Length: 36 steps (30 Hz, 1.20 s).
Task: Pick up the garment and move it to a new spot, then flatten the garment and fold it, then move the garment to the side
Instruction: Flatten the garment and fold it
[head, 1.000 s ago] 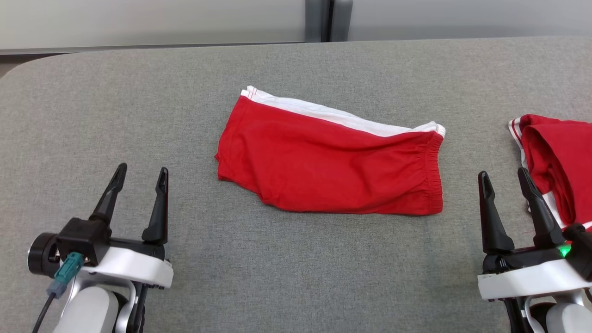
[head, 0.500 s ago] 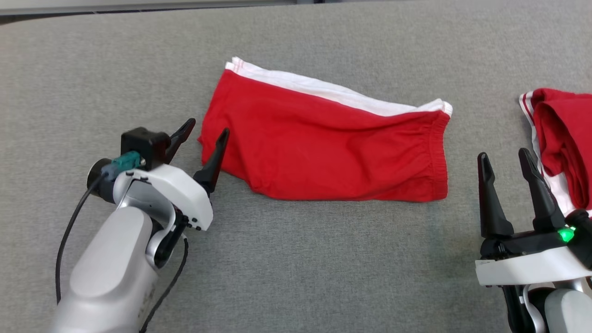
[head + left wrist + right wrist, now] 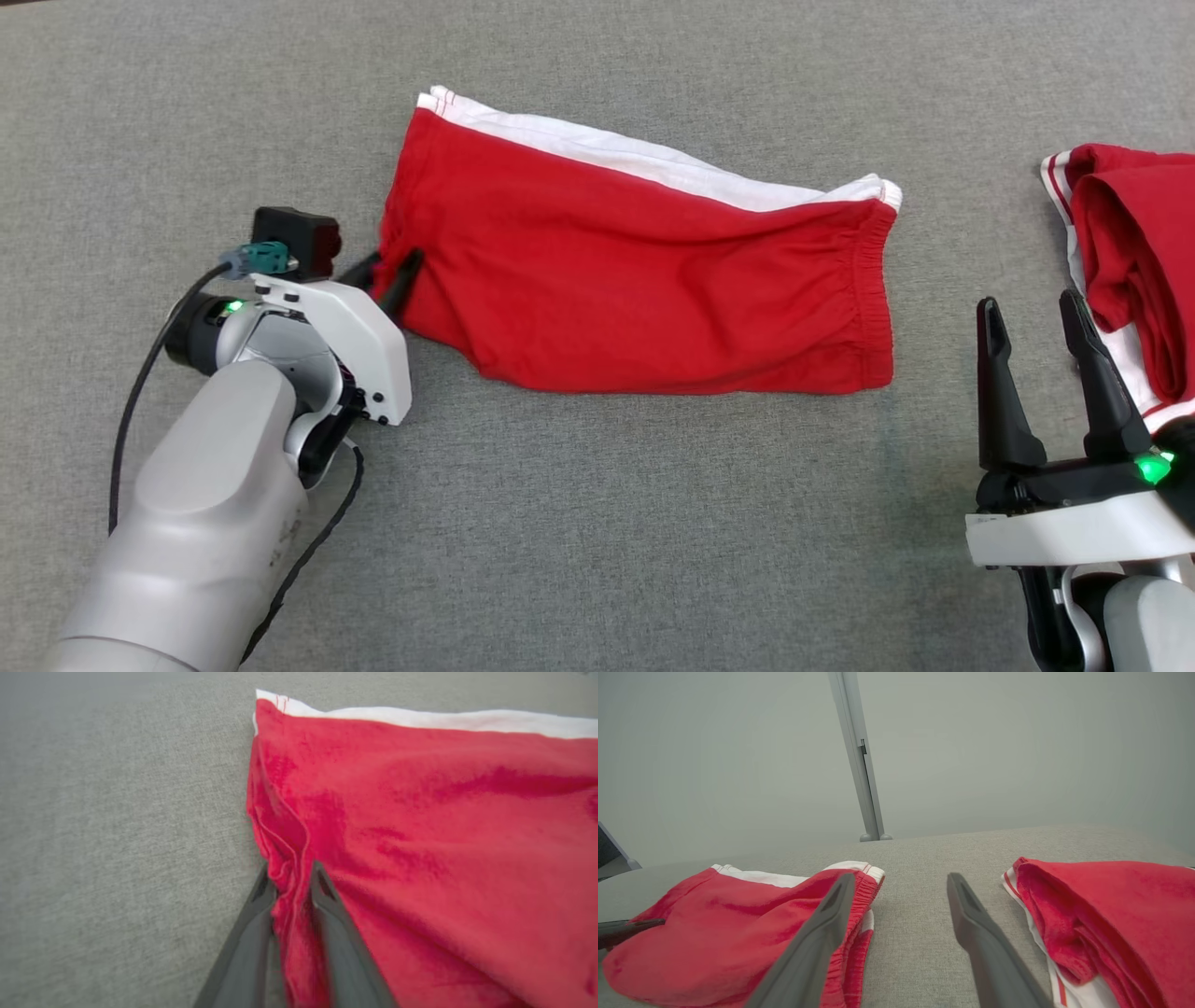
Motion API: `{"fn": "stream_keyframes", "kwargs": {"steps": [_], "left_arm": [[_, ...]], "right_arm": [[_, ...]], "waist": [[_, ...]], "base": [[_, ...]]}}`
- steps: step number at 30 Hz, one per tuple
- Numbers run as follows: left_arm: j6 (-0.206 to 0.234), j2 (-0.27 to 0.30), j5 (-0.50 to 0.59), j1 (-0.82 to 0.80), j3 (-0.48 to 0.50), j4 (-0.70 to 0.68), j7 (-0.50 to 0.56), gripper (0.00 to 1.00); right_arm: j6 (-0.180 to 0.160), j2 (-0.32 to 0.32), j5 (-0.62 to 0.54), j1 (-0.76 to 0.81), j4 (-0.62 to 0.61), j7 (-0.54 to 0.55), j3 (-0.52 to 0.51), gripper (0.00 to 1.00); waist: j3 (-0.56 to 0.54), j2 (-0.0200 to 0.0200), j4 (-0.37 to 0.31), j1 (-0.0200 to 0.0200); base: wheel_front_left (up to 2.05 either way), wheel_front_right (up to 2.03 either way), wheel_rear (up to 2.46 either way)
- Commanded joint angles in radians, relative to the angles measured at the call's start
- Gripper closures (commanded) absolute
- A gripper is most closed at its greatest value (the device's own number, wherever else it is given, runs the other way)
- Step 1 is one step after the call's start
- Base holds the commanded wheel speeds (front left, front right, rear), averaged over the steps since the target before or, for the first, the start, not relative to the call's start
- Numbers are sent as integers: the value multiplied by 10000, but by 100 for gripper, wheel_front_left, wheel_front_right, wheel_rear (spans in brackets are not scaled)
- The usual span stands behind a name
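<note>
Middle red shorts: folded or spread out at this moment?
Folded. The red shorts lie doubled on the table, a white-striped layer peeking out along the far edge; the left gripper pinches their left edge.

No legible text or markings

Shorts (image 3: pixel 644 261) lie mid-table (image 3: pixel 597 523), ahead of me. My left gripper (image 3: pixel 387 269) is at their left edge, cloth between its jaws. Second garment (image 3: pixel 1130 243) is far right, with my right gripper (image 3: pixel 1027 301) near it.
</note>
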Motion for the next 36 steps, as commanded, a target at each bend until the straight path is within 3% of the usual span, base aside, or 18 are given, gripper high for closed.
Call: {"fn": "stream_keyframes", "kwargs": {"steps": [1,6,12,17,23,24,25,27,32,36], "left_arm": [[2,31,-15,133,-241,322,17,100],[15,266,-199,348,-332,452,-803,100],[431,319,-591,2483,-56,-5,-1885,100],[1016,338,-1003,4602,21,-1134,-1880,100],[1756,697,-1090,5784,-11,-3030,-1283,100],[1888,774,-1082,5883,15,-3324,-1255,55],[1981,857,-1065,5965,45,-3598,-1236,0],[2110,945,-1004,6012,108,-3860,-1301,0],[3049,1299,-476,6243,650,-5198,-2492,0],[3556,1597,20,6283,1252,-6433,-3117,0]], "right_arm": [[-2,-1,9,-65,-37,-3,-19,0],[-2,10,5,7,-5,34,37,0],[-4,-2,74,458,264,94,97,0],[-2,-36,159,1063,347,271,-18,0],[-2,-13,198,1658,59,534,-212,0],[-2,-8,191,1716,19,569,-215,0],[-4,-8,153,1752,-20,629,-218,0],[-2,-46,48,1776,-50,675,-225,0],[-2,-101,-203,1672,-343,914,-290,0],[-2,-156,-323,1753,-574,1096,-343,0]], "waist": [[-3,-1,34,0],[-168,-1,184,0],[-996,-1,430,0],[-1756,-1,666,0],[-2143,-1,769,0],[-2165,-1,760,0],[-2185,-1,742,0],[-2198,-1,730,0],[-2276,-1,720,0],[-2464,-1,749,0]], "base": [[0,0,0],[0,0,0],[0,0,0],[0,0,0],[0,0,0],[0,0,0],[0,0,0],[0,0,0],[0,0,0],[0,0,0]]}}
